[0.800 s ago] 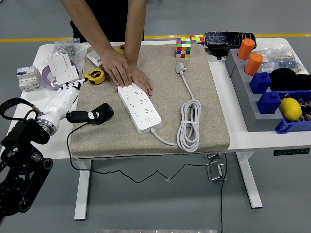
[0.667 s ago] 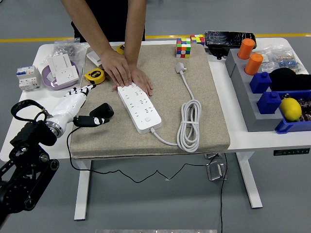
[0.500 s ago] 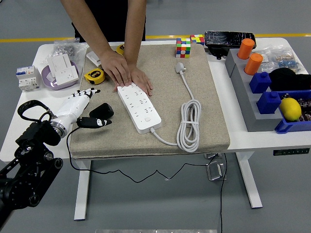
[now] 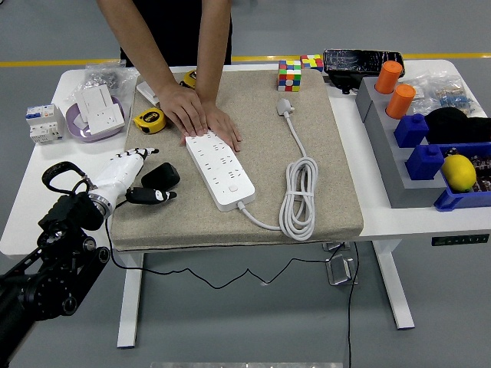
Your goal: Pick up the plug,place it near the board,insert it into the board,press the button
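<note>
A black plug point(image 4: 162, 176) lies on the beige mat point(image 4: 253, 138) near its left edge, and its thin black cable drops over the table's front. My left hand point(image 4: 152, 175), white with black fingertips, reaches in from the lower left. It is open, with its fingers point(image 4: 143, 153) above the plug and its thumb below, not closed on it. The white power board point(image 4: 221, 170) lies diagonally at mid-mat. A person's two hands point(image 4: 201, 116) press flat on its far end. My right arm is out of view.
The board's white cable point(image 4: 299, 198) is coiled at its right and ends in a white plug point(image 4: 285, 106). A yellow tape measure point(image 4: 149, 119), a purple plate point(image 4: 75, 116) and a breaker point(image 4: 42, 123) sit at the left. Rubik's cubes point(image 4: 290, 75) are at the back, bins with a lemon point(image 4: 459, 172) at the right.
My left arm has moved slightly, mostly down, keeping the hand beside the black plug. The plug, the board and the person's hands stayed put.
</note>
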### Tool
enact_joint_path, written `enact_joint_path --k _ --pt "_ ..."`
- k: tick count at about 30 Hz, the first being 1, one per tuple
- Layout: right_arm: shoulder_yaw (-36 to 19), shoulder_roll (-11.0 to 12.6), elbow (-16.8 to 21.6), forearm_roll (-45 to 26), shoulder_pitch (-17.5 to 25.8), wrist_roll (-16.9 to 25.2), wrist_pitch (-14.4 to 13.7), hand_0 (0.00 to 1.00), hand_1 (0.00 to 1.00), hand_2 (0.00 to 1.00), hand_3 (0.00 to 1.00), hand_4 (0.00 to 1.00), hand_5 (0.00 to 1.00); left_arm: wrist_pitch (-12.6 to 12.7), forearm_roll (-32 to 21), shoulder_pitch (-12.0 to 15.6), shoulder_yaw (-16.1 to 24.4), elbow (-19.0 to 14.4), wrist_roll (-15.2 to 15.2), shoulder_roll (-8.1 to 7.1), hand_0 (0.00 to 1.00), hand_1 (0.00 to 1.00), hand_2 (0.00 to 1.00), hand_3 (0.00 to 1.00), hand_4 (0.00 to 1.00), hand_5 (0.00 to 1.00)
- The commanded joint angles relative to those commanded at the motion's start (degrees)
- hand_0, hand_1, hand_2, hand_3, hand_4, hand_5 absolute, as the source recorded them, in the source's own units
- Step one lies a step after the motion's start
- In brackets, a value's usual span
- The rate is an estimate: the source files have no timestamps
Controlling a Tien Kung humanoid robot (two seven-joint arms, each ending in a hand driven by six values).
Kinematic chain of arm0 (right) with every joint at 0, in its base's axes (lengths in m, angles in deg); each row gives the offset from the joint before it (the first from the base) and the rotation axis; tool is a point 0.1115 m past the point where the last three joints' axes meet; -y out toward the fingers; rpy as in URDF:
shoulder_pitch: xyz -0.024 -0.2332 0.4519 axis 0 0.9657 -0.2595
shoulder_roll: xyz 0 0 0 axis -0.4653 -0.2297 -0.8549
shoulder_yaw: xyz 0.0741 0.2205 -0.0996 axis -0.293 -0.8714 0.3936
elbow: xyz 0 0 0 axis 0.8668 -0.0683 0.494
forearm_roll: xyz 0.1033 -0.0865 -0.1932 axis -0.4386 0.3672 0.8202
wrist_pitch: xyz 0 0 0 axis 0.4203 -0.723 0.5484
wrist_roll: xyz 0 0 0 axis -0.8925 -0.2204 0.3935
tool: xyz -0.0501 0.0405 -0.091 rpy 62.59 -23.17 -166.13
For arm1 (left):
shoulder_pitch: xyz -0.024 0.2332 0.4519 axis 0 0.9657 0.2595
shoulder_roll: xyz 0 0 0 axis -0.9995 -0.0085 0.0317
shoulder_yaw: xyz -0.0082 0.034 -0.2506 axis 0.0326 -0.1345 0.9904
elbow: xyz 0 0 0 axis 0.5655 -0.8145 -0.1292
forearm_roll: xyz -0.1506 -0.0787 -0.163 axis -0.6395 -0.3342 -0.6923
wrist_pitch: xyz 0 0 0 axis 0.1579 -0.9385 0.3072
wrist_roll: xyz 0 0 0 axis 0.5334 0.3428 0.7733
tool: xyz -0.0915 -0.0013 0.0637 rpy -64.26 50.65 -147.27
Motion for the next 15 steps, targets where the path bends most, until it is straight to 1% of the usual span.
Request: enact_joint_path --k 4,5,10,11,15 --pt "-0.02 0.02 -0.04 -0.11 -0.05 0.02 -0.03 0.872 0.809 0.772 0.782 0.998 0.832 1.01 0.0 -0.4 0.05 0.9 0.38 0.03 0.929 0.948 0.876 0.877 0.998 0.492" --pt "0.0 0.03 -0.06 -0.17 -0.05 0.02 -0.05 0.87 0.808 0.771 0.782 0.998 0.832 1.25 0.0 -0.46 0.07 1.08 0.45 0.03 0.84 0.804 0.677 0.682 0.998 0.408" --pt "-0.02 0.09 -0.09 -0.3 -0.06 0.04 -0.08 0.87 0.808 0.771 0.782 0.998 0.832 2.29 0.0 -0.76 0.12 1.86 0.58 0.18 0.84 0.804 0.677 0.682 0.998 0.408" --pt "-0.01 0.1 -0.09 -0.32 -0.07 0.05 -0.09 0.871 0.807 0.771 0.782 0.998 0.83 2.34 0.0 -0.8 0.06 2.02 0.58 0.22 0.719 0.662 0.459 0.451 0.998 0.389" --pt "-0.1 0.09 -0.07 -0.25 -0.12 0.08 -0.09 0.871 0.807 0.771 0.782 0.998 0.83 2.37 0.0 -0.92 -0.12 2.6 0.52 0.33 0.719 0.662 0.459 0.451 0.998 0.389"
